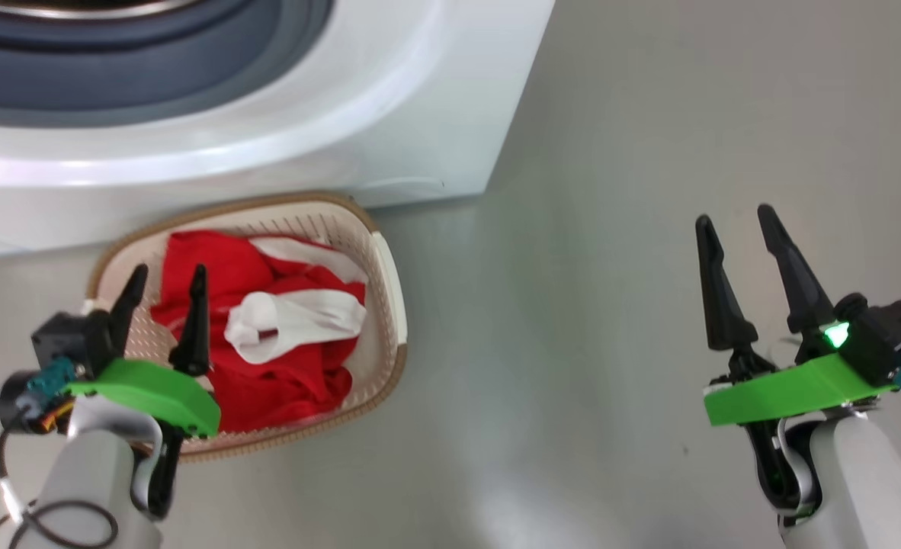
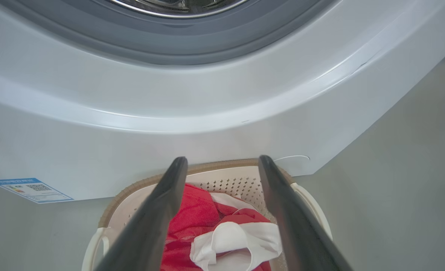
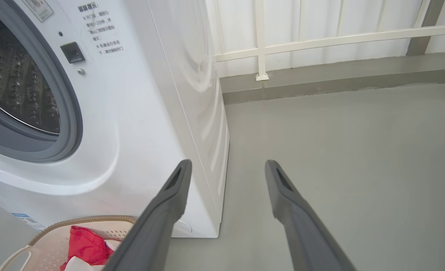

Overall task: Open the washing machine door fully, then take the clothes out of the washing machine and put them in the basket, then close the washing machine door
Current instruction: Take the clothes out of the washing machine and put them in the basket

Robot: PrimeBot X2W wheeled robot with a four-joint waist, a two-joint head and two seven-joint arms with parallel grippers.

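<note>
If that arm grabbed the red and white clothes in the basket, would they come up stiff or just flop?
Probably floppy: the clothes lie crumpled in soft folds, sagging to the shape of the basket. Likely light, since the fabric looks thin. A pinch may lift more than one piece, as red and white layers lie tangled together.

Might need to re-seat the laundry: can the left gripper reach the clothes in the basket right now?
Likely yes: the left gripper hangs open over the clothes in the basket, with nothing between them.
</note>
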